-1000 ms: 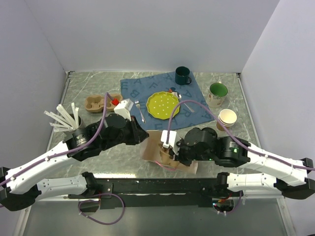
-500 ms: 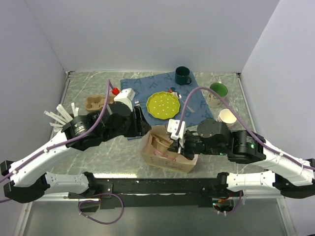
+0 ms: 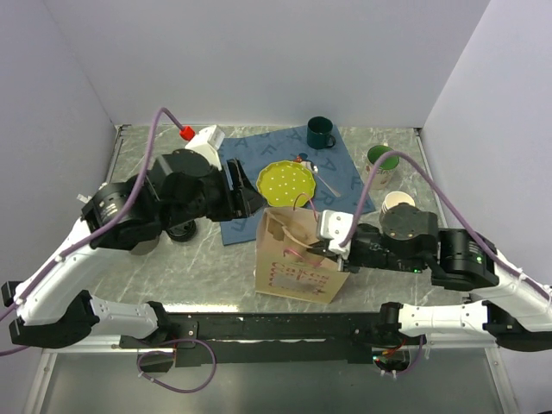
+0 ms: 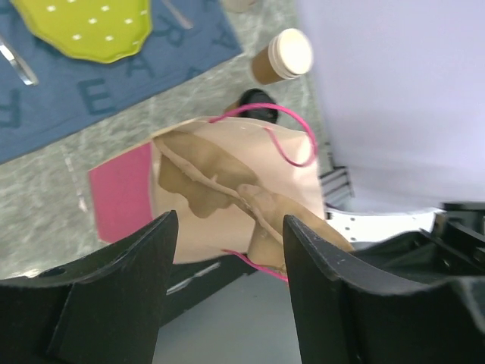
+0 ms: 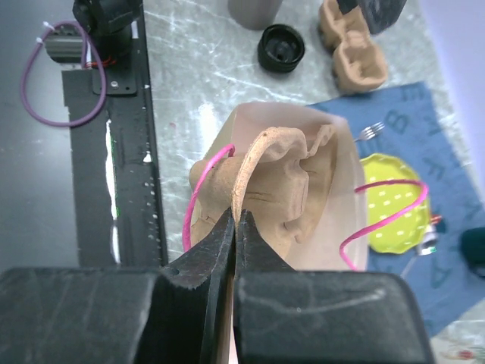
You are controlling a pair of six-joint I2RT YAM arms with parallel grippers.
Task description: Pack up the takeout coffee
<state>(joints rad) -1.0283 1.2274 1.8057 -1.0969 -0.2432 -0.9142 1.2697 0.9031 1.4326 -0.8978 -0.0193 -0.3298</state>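
Note:
A tan paper bag (image 3: 297, 278) with pink handles stands upright near the table's front edge, also seen from above (image 4: 220, 227) (image 5: 333, 227). A brown pulp cup carrier (image 5: 299, 178) sits inside it. My right gripper (image 5: 236, 216) (image 3: 323, 247) is shut on the carrier's thin rim at the bag's mouth. My left gripper (image 4: 229, 227) (image 3: 248, 198) hangs open above and behind the bag, holding nothing. The takeout coffee (image 5: 281, 47) shows mainly as a round black lid on the marble left of the bag (image 3: 182, 231), apart from both grippers.
On the blue mat (image 3: 246, 157) lie a yellow-green plate (image 3: 286, 182) and a fork. A dark green mug (image 3: 320, 132), a green-lined mug (image 3: 382, 159) and stacked paper cups (image 3: 398, 205) stand right. A second pulp carrier (image 5: 352, 49) and a grey holder (image 5: 254, 11) stand left.
The bag now stands taller. My left gripper opened, let go and rose. My right gripper rose, still pinching the carrier.

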